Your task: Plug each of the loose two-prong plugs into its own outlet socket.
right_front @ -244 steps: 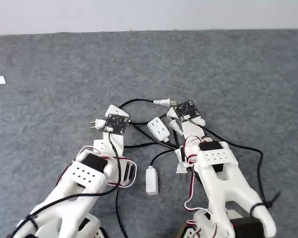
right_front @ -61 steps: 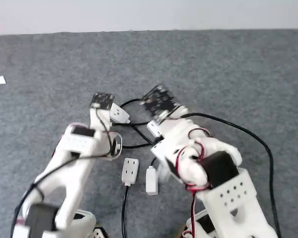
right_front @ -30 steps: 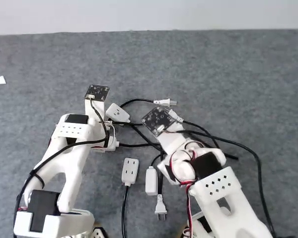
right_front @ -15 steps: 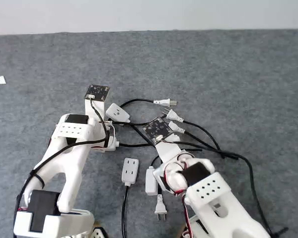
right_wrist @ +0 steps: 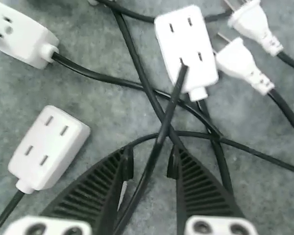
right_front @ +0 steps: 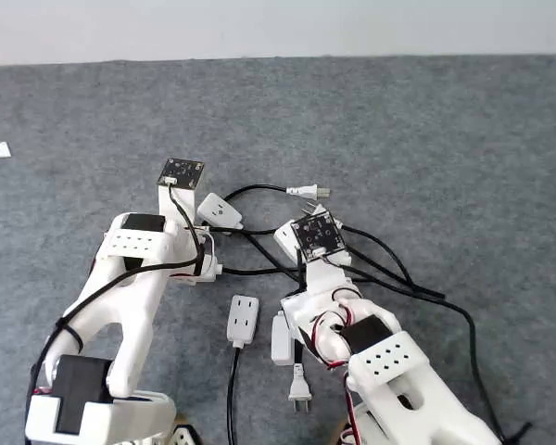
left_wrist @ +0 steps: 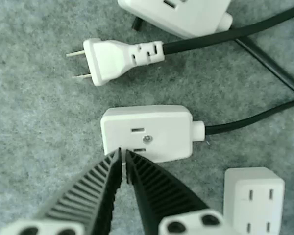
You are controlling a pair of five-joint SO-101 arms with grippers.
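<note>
grey carpet covers the bench (right_front: 463,139), strewn with white sockets and black cords. the left end effector (left_wrist: 122,155) is clenched almost tip to tip on nothing, its tips at the near edge of a single-outlet socket (left_wrist: 152,132) lying flat; whether they press on it is hard to tell. just beyond lies a loose two-prong plug (left_wrist: 118,55), prongs bare. another socket (left_wrist: 179,11) is cut off by the frame edge. the right end effector (right_wrist: 150,155) is released, its jaws straddling a black cord (right_wrist: 161,122) without pinching it. ahead, that cord crosses a multi-outlet tap (right_wrist: 186,44), hiding part of its face. a white plug (right_wrist: 240,61) lies just beside the tap, and a second plug (right_wrist: 252,22) is cropped at the edge.
</note>
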